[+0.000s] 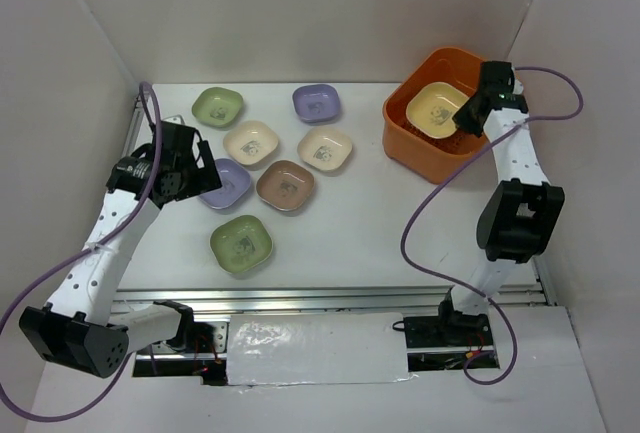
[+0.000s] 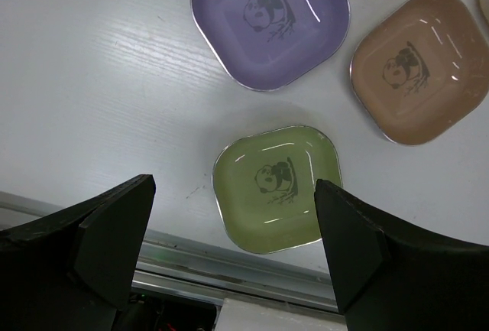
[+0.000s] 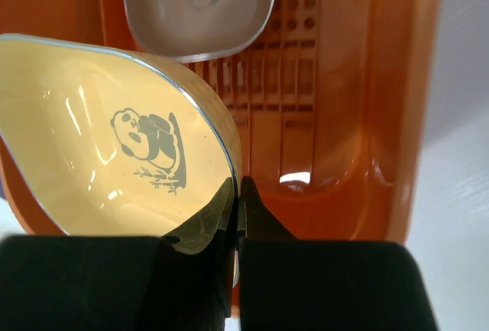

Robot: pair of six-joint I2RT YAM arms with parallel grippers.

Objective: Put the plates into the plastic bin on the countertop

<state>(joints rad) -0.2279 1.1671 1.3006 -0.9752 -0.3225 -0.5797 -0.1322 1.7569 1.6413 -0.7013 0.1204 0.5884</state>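
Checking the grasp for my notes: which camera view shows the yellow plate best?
The right wrist view: the yellow plate is close and sharp, its rim pinched by the shut right gripper over the plastic bin. The top external view shows it small, one edge hidden by the gripper. The left wrist view does not show it.

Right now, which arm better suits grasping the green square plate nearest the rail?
Left: its open gripper hovers by that green plate; right gripper holds a yellow plate over the orange plastic bin.

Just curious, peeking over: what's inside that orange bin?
A pale plate lies on the slotted bottom of the orange bin. The right gripper pinches a tilted yellow plate over that bottom, hiding whatever is beneath it.
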